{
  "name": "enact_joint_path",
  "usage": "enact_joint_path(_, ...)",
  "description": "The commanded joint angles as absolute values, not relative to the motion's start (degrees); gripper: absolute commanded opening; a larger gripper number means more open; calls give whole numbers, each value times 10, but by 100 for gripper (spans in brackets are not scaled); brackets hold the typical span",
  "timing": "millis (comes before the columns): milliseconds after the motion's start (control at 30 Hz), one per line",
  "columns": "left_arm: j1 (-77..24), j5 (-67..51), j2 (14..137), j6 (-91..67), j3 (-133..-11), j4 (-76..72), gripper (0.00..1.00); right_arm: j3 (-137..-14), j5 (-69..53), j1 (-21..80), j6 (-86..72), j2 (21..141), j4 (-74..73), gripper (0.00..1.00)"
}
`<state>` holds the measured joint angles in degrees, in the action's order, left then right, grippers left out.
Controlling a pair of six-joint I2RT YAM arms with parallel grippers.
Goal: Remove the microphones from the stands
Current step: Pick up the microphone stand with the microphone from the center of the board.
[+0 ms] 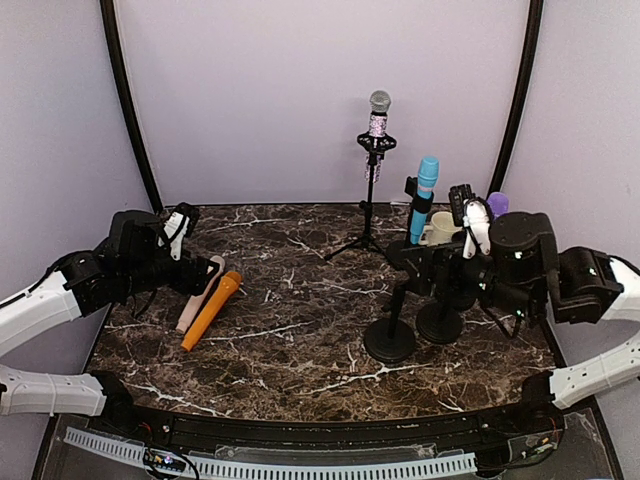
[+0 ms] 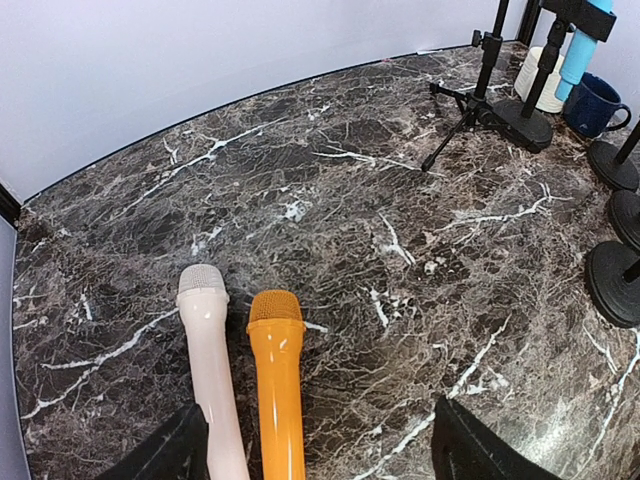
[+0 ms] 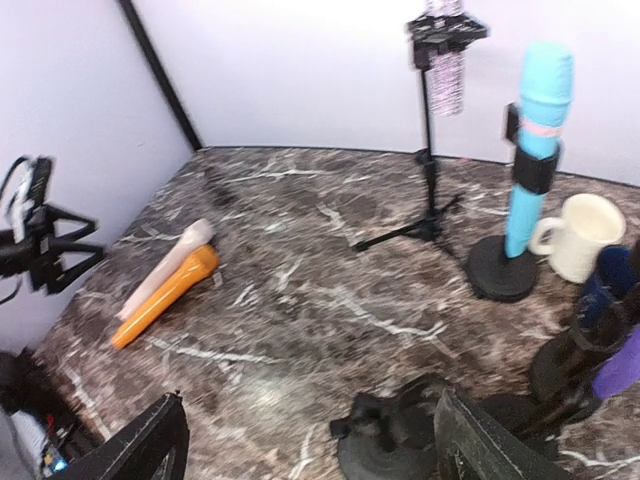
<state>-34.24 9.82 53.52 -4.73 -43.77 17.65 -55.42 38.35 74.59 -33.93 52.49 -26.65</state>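
A silver glitter microphone [image 1: 378, 112] stands clipped in a tripod stand [image 1: 368, 225] at the back; it also shows in the right wrist view [image 3: 447, 60]. A blue microphone [image 1: 424, 195] sits upright in a round-base stand [image 3: 503, 270]. A purple microphone [image 1: 497, 203] is partly hidden behind my right arm. My right gripper [image 1: 425, 262] is open and empty above an empty stand clip [image 3: 395, 435]. My left gripper [image 1: 198, 277] is open over the tails of an orange microphone [image 2: 277, 385] and a pink one [image 2: 212, 360] lying on the table.
Two empty round-base stands [image 1: 390, 338] [image 1: 440, 322] stand at front right. A cream mug [image 1: 437, 230] and a blue mug [image 2: 598, 103] sit near the blue microphone's stand. Curved black poles and walls enclose the marble table [image 1: 300, 350].
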Motion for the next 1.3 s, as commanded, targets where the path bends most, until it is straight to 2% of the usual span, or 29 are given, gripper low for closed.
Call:
enact_joint_path(0, -339, 87, 526, -52, -432, 174, 79, -626, 486, 663, -303, 574, -372, 86)
enact_joint_path(200, -339, 89, 525, -53, -434, 180, 80, -666, 494, 545, -282, 595, -389, 88)
enact_joint_path(500, -339, 80, 519, -54, -434, 180, 80, -631, 457, 438, -281, 533, -384, 92)
enact_joint_path(800, -339, 77, 512, -57, -430, 178, 82, -500, 242, 273, -175, 498, -220, 94)
enact_joint_path(1000, -339, 77, 516, -59, -430, 179, 83, -469, 207, 237, -143, 506, -158, 93)
enact_joint_path(1133, -339, 73, 518, -56, -430, 178, 74, -450, 212, 231, -117, 507, -124, 89)
enact_joint_path(1267, -339, 73, 520, -55, -431, 178, 74, -436, 197, 226, -119, 512, -105, 82)
